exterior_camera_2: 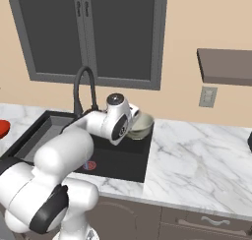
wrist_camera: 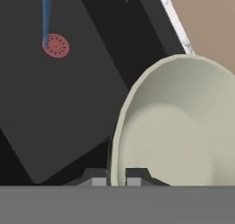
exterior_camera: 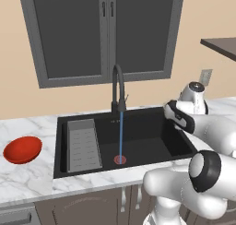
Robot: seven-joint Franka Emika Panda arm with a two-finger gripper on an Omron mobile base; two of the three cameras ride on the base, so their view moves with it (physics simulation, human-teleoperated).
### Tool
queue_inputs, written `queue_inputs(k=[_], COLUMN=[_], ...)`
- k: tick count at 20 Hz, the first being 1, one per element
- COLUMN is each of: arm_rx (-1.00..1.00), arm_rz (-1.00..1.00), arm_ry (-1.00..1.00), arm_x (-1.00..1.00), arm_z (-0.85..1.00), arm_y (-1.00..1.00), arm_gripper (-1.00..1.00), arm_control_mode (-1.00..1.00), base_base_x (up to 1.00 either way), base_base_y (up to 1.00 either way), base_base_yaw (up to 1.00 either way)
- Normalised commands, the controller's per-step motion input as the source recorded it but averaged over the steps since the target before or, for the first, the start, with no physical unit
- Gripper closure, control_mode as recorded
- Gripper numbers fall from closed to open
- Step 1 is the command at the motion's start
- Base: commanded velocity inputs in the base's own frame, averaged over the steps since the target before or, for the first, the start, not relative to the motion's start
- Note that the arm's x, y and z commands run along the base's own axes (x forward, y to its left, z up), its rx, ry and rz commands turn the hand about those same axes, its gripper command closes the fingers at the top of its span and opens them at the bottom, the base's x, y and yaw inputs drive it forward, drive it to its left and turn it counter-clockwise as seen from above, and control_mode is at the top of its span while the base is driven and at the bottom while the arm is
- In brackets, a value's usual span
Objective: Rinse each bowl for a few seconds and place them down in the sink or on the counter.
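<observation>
1. Clearly, the claw (wrist_camera: 116, 178) was closed on the rim of the grey-beige bowl (wrist_camera: 179, 126): in the hand view its two dark tips stood close together, one on each side of the bowl's wall.
2. That bowl hung from the claw at the right end of the sink (exterior_camera_2: 125, 163), tilted so its pale inside faced the hand camera.
3. Water fell from the black tap (exterior_camera: 118, 88) in a thin blue stream (exterior_camera: 121, 134) onto the red drain (exterior_camera: 120, 159), well to the claw's left and below it.
4. Nothing of the stream touched the held bowl, so I judged the rinse of this bowl was the step in hand, not yet begun.
5. Next, the claw would need to carry the bowl leftward and down until the stream struck its inside, keeping clear of the tap's arch.
6. Far to the claw's left, beyond the sink's ribbed tray (exterior_camera: 84, 145), the red bowl (exterior_camera: 22, 150) lay on the counter (exterior_camera: 27, 182), waiting its turn.
</observation>
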Motion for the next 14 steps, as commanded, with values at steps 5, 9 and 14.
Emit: queue_inputs(k=[5,9,14], arm_rx=[0.0,0.0,0.0], arm_rz=[-0.16,-0.12,-0.08], arm_ry=[-0.05,-0.03,-0.01], arm_x=[0.0,0.0,0.0], arm_z=[0.01,0.0,0.0], arm_y=[-0.24,-0.26,-0.3], arm_gripper=[1.0,1.0,1.0], arm_control_mode=[-1.0,-1.0,-1.0], base_base_x=[0.0,0.0,0.0], base_base_y=[0.0,0.0,0.0], base_base_yaw=[0.0,0.0,0.0])
